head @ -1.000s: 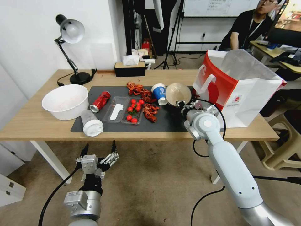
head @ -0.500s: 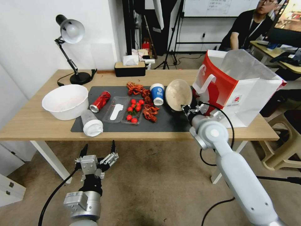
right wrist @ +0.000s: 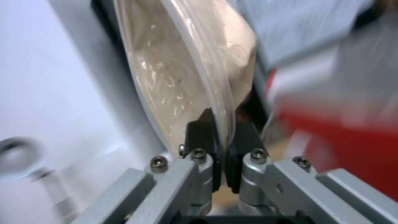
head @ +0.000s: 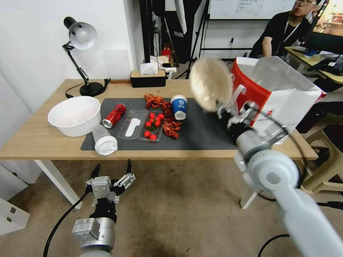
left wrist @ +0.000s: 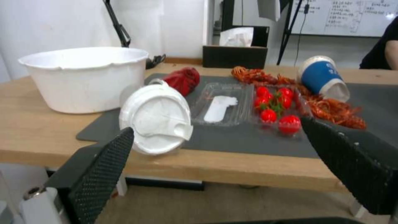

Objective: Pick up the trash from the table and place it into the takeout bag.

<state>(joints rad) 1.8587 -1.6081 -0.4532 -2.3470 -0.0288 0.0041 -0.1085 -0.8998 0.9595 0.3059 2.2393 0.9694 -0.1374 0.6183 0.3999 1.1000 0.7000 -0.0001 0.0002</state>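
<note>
My right gripper [head: 222,110] [right wrist: 223,124] is shut on the rim of the beige bowl [head: 210,84] [right wrist: 182,71], holding it on edge in the air beside the left side of the takeout bag [head: 282,107]. On the table's [head: 43,137] dark mat lie a red drink can [head: 114,115] [left wrist: 182,80], a clear cup with a white lid [head: 104,140] [left wrist: 155,123] and a blue-white paper cup [head: 179,106] [left wrist: 323,78]. My left gripper [head: 111,170] [left wrist: 224,165] hangs open in front of the table's front edge.
A white basin [head: 75,115] stands at the table's left, with a desk lamp [head: 81,53] behind it. A clear tray with tomatoes [head: 152,125], crayfish shells [head: 168,117] and a black tissue box [head: 148,77] are also on the table. A stool [head: 323,167] stands to the right.
My right arm has lifted the bowl off the mat and carried it up and right, toward the bag's opening. The left arm has not moved.
</note>
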